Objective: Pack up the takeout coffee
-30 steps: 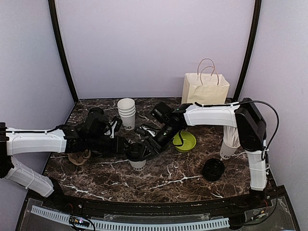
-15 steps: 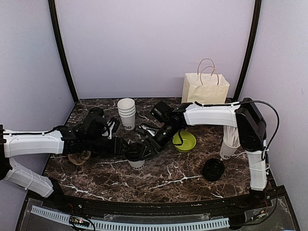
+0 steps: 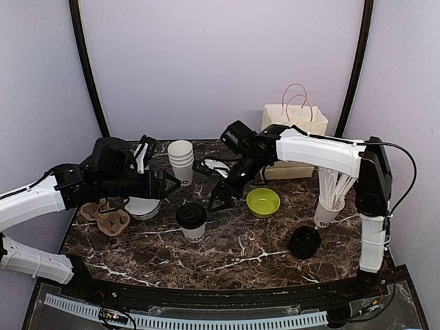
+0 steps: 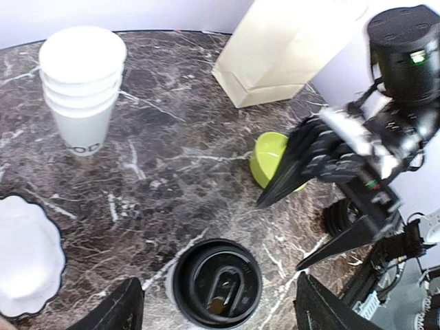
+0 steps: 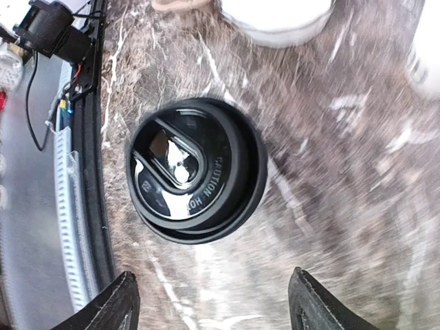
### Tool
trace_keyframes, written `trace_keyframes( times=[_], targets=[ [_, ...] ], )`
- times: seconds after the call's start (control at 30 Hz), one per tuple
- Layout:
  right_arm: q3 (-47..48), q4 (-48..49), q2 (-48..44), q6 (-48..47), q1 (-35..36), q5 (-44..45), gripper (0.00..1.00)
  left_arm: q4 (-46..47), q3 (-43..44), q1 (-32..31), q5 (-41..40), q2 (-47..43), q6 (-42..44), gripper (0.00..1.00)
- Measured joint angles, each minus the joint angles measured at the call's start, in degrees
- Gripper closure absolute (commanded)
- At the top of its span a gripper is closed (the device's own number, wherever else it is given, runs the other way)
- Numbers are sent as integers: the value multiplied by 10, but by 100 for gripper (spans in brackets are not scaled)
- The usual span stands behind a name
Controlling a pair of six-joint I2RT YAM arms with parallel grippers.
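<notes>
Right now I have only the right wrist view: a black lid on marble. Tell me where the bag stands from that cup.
Observer: The paper bag stands upright at the back, behind the lime-green bowl, to the right of the lidded cup.
Operator: Report the left arm.
Observer: The left gripper hangs to the left of the cup with its fingers apart, holding nothing.
Operator: Find me a carrier.
Observer: A brown cup carrier lies at the far left, apart from the cup.
</notes>
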Motion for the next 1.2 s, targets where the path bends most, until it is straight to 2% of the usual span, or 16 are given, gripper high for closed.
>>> trace_keyframes(
  times=[0.13,0.17,0.23,0.57,0.87,1.1,1.2],
  targets=[
    [30,-2,-12,-62,10,41,18,-17,0,0,-43,-20,6,22],
    [41,-3,-12,-74,15,48,5,-19,0,0,-50,-25,7,21],
    [60,-7,-10,-87,26,57,1,-23,0,0,-64,-36,7,21],
    [150,-28,69,-117,69,84,1,-37,-16,0,-113,-89,1,21],
    [160,-56,121,-114,73,96,2,-45,-30,0,-124,-102,-5,21],
    [168,-59,121,-109,76,99,12,-44,-44,0,-124,-102,-8,21],
    [168,-60,121,-106,77,102,9,-44,-50,0,-123,-102,-9,21]
  ],
)
